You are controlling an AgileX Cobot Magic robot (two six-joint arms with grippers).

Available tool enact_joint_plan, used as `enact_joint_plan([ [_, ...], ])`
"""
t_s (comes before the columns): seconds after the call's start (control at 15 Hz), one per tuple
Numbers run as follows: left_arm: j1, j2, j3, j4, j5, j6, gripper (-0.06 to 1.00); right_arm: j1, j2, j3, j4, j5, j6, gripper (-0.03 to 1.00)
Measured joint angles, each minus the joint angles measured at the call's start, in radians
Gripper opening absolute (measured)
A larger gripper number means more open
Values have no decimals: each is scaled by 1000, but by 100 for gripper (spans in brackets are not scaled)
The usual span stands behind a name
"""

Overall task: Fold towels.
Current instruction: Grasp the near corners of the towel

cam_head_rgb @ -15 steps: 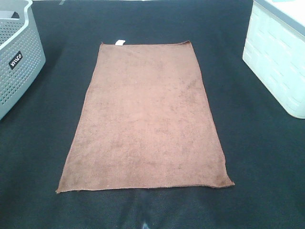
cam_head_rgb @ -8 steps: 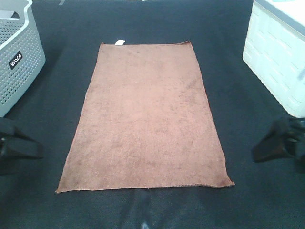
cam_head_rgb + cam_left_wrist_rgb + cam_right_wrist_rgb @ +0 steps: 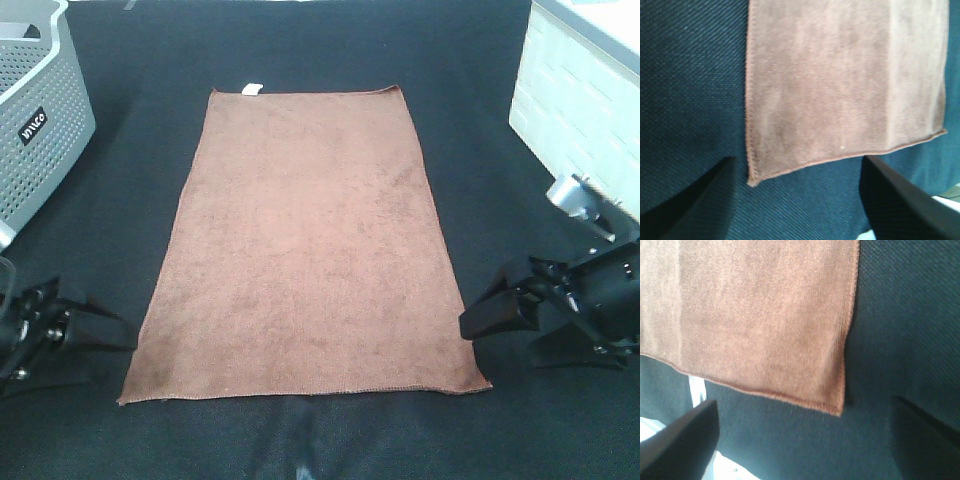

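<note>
A brown towel [image 3: 310,240] lies flat and unfolded on the black cloth table [image 3: 480,60], with its small white tag [image 3: 251,89] at the far edge. My left gripper [image 3: 88,347] is open just outside the towel's near left corner, low over the table. In the left wrist view the towel's corner [image 3: 790,125] lies between and ahead of the spread fingers [image 3: 690,200]. My right gripper [image 3: 510,335] is open just outside the near right corner. In the right wrist view that corner [image 3: 790,340] lies ahead of the spread fingers [image 3: 680,445]. Neither gripper touches the towel.
A grey perforated basket [image 3: 35,120] stands at the far left. A white bin [image 3: 585,130] stands at the far right, just behind my right arm. Black cloth surrounds the towel on all sides.
Both arms have come into view from the left and right and moved inward to the towel's near corners. The towel has not moved.
</note>
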Motion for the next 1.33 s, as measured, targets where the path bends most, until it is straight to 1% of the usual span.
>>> enact_joint_plan([
  [0.13,0,49,0,-40,0,59,71,0,50,0,50,-1,-60,82],
  [0.2,0,65,-1,-61,0,93,71,0,69,-1,64,-2,-80,81],
  [0.27,0,78,-1,-94,0,149,71,0,94,-1,83,-2,-102,81],
  [0.4,0,98,-1,-141,0,208,71,0,126,-1,119,-2,-143,79],
  [0.47,0,113,-1,-155,2,224,71,2,141,-1,144,-2,-170,78],
  [0.6,0,156,-7,-173,50,261,71,49,164,-4,189,-3,-237,75],
  [0.67,0,174,-20,-173,69,266,71,95,181,-19,215,-12,-250,74],
  [0.93,-7,221,-72,-175,100,269,70,109,216,-53,249,-9,-252,74],
  [1.07,-62,243,-104,-182,97,271,65,109,238,-87,253,-4,-252,69],
  [1.13,-83,248,-118,-182,82,271,61,109,239,-93,253,-8,-244,63],
  [1.2,-96,253,-125,-182,65,270,53,109,239,-95,247,-16,-232,55],
  [1.27,-100,256,-125,-180,36,260,42,109,239,-95,222,-27,-213,46],
  [1.33,-100,258,-125,-179,27,259,21,109,239,-95,194,-43,-184,33],
])
